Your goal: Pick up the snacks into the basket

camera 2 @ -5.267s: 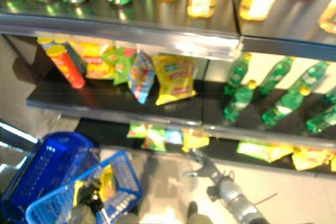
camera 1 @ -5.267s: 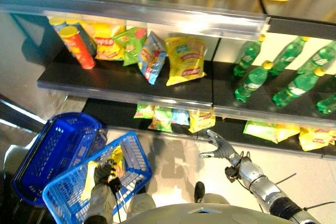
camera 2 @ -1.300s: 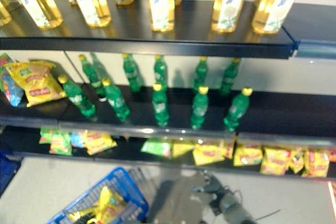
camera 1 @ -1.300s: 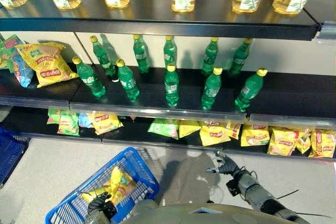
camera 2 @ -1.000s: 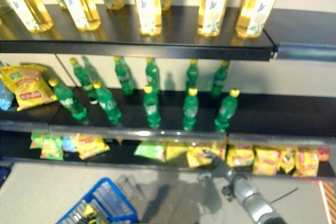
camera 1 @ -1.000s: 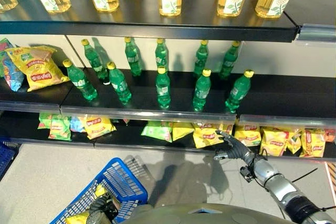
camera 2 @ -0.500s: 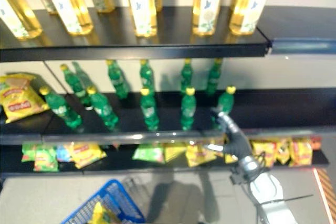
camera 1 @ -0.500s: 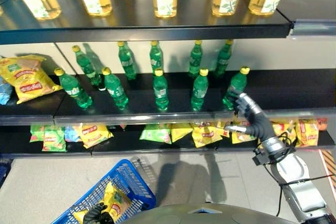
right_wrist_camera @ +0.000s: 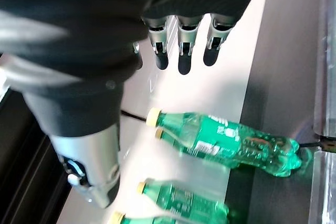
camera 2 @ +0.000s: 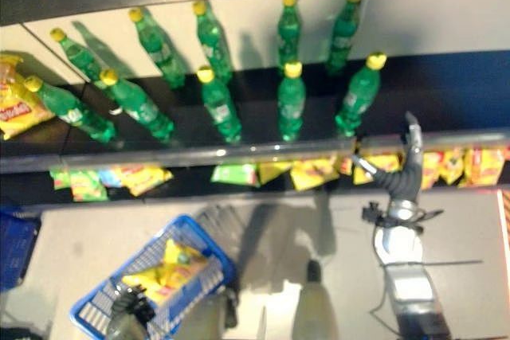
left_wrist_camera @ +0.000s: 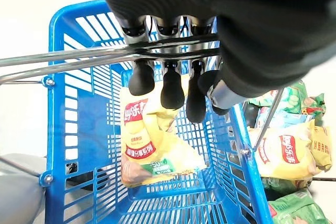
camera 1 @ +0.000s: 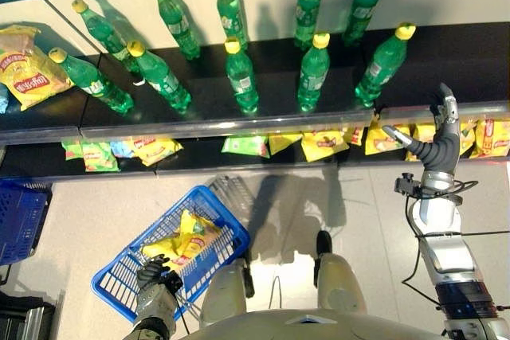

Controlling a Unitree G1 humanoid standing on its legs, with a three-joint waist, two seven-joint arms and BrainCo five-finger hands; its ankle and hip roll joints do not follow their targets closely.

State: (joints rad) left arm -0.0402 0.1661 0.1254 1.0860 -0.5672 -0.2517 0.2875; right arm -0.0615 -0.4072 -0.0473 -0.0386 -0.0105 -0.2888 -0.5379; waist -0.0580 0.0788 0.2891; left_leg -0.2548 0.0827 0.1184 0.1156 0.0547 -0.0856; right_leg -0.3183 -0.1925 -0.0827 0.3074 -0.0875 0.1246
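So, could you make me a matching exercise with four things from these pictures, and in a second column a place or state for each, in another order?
Things:
1. left hand
2. right hand
3. chip bag
4. green bottles

Places or states:
A. standing on the middle shelf
B. open, raised before the shelf edge
C. lying in the basket
D. curled round the basket's wire handle

Pairs: 1-D, 2-B, 3-C, 4-A
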